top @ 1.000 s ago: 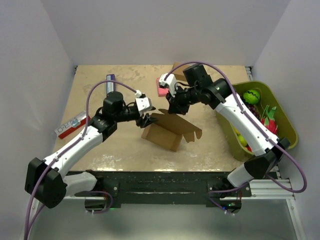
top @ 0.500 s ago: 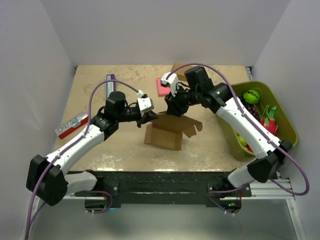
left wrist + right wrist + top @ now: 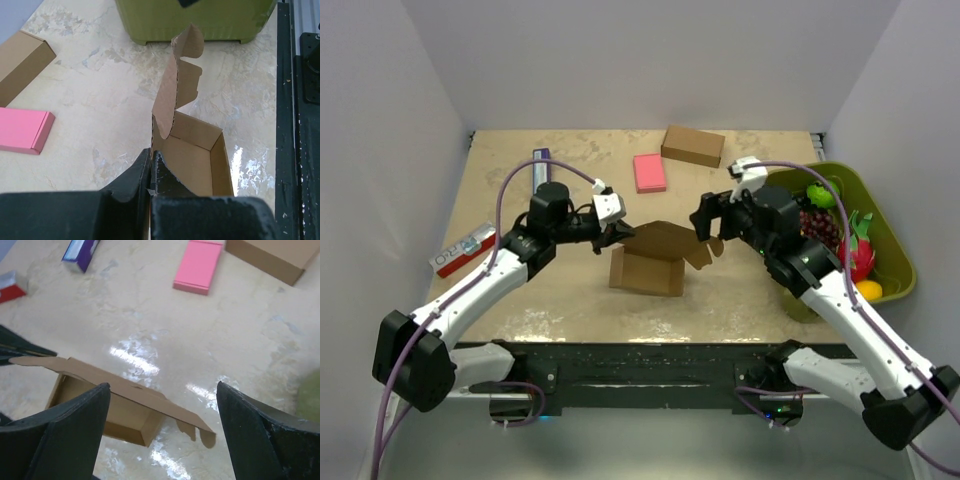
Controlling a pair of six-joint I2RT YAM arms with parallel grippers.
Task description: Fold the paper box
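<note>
On the counter (image 3: 520, 290) the paper box (image 3: 648, 270) stands near the middle, between my two arms and well apart from the ready-made brown box (image 3: 693, 146) and the pink block (image 3: 649, 172) at the far side. Its body is already formed into an open tray resting on its base, so I judge the step in hand to be closing the top. The long lid flap (image 3: 672, 240) stands raised over the opening, its tuck tab at the free end pointing toward the green bin (image 3: 890, 250). The next move, as I read it, calls for bringing the right arm onto that free end, pressing it down over the tray and steering the tab inside the far wall, while the left arm holds the flap so that it cannot slide or collapse. The left tool (image 3: 617, 235) is pinched fully closed on the thin cardboard at the lid flap's left end. The right tool (image 3: 708, 225) gapes wide just beside the flap's end, holding nothing and, as far as I can tell, touching nothing.
</note>
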